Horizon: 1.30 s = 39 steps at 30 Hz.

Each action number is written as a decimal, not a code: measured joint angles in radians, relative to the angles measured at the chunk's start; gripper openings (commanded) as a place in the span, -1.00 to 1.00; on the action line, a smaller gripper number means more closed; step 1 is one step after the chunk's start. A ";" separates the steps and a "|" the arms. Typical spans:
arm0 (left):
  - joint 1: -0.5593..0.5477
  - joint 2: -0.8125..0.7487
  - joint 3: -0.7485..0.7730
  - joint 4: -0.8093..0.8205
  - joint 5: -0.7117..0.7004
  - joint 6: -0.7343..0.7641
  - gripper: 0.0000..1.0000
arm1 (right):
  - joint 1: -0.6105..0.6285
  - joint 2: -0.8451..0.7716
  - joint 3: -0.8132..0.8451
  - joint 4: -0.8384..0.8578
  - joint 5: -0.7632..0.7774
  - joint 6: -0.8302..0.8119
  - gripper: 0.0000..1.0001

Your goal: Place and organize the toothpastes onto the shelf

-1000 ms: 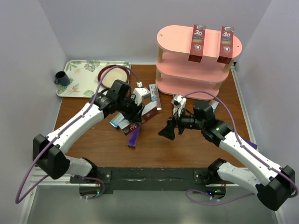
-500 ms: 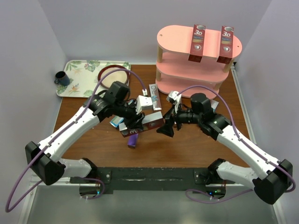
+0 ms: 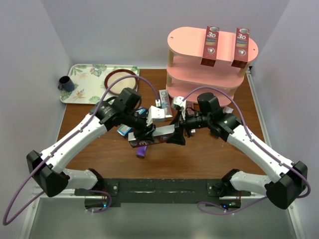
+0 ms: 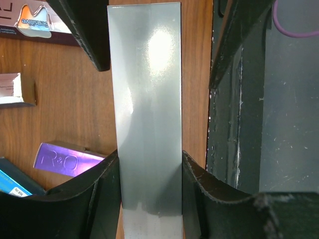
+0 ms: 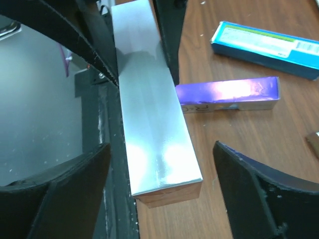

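Observation:
My left gripper (image 4: 149,164) is shut on a toothpaste carton (image 4: 147,99) with a shiny silver face, held above the table mid-front (image 3: 160,133). My right gripper (image 5: 159,172) is open, its two fingers (image 5: 75,186) straddling the carton's free end (image 5: 159,149) with a gap on each side. The pink shelf (image 3: 212,64) stands at the back right, with two red 3D cartons (image 3: 210,46) (image 3: 241,47) lying across its top board. A purple carton (image 5: 229,94) and a blue one (image 5: 264,47) lie on the wood below.
More loose cartons lie on the table around the left arm, among them a silver-white one (image 3: 164,97) near the shelf's foot. A floral tray (image 3: 84,82) at the back left holds a dark cup (image 3: 66,83) and a round dish (image 3: 121,82).
The left arm turned the held carton and moved it a little toward the front. The right arm moved left until its open fingers came around the carton's free end, and they have narrowed slightly.

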 measured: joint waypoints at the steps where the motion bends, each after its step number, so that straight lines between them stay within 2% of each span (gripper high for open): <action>1: 0.000 0.001 0.000 -0.002 0.001 0.001 -0.47 | 0.002 0.005 0.004 -0.010 -0.008 -0.009 0.45; 3: -0.001 0.005 0.002 -0.008 0.001 0.002 -0.42 | 0.004 0.015 0.010 -0.028 -0.020 -0.025 0.20; 4: -0.002 0.006 0.004 -0.010 0.000 0.003 -0.40 | 0.006 0.019 0.011 -0.035 -0.024 -0.032 -0.04; 6: -0.005 0.008 0.005 -0.018 0.005 0.009 -0.30 | 0.008 0.022 0.011 -0.045 -0.025 -0.044 -0.28; 7: -0.005 0.008 0.006 -0.021 0.005 0.008 -0.19 | 0.007 0.022 0.011 -0.045 -0.030 -0.051 -0.52; 9: -0.006 0.008 0.006 -0.029 0.004 0.006 -0.03 | 0.008 0.019 0.011 -0.047 -0.033 -0.057 -0.73; 10: -0.006 0.008 0.007 -0.030 0.003 0.006 0.16 | 0.009 0.019 0.011 -0.046 -0.032 -0.054 -0.77; 12: -0.006 0.008 0.007 -0.023 -0.008 -0.002 0.38 | 0.010 0.015 0.009 -0.039 -0.028 -0.042 -0.84; 16: -0.006 -0.022 0.000 0.053 -0.113 -0.043 0.87 | 0.009 -0.031 -0.040 0.036 0.019 0.074 -0.88; 19: -0.009 -0.092 -0.037 0.143 -0.244 -0.122 0.99 | 0.009 -0.074 -0.083 0.112 0.075 0.174 -0.88; 25: -0.013 -0.282 -0.120 0.369 -0.647 -0.441 1.00 | 0.007 -0.176 -0.175 0.314 0.245 0.393 -0.85; 28: -0.008 -0.383 -0.169 0.484 -0.854 -0.669 1.00 | 0.009 -0.226 -0.229 0.390 0.319 0.494 -0.83; 32: -0.008 -0.476 -0.254 0.581 -0.970 -0.955 1.00 | 0.018 -0.267 -0.299 0.497 0.419 0.624 -0.82; 36: -0.013 -0.475 -0.362 0.685 -0.978 -1.192 1.00 | 0.046 -0.293 -0.371 0.589 0.538 0.743 -0.81; 39: -0.037 -0.436 -0.426 0.722 -0.976 -1.307 1.00 | 0.064 -0.300 -0.404 0.631 0.597 0.805 -0.81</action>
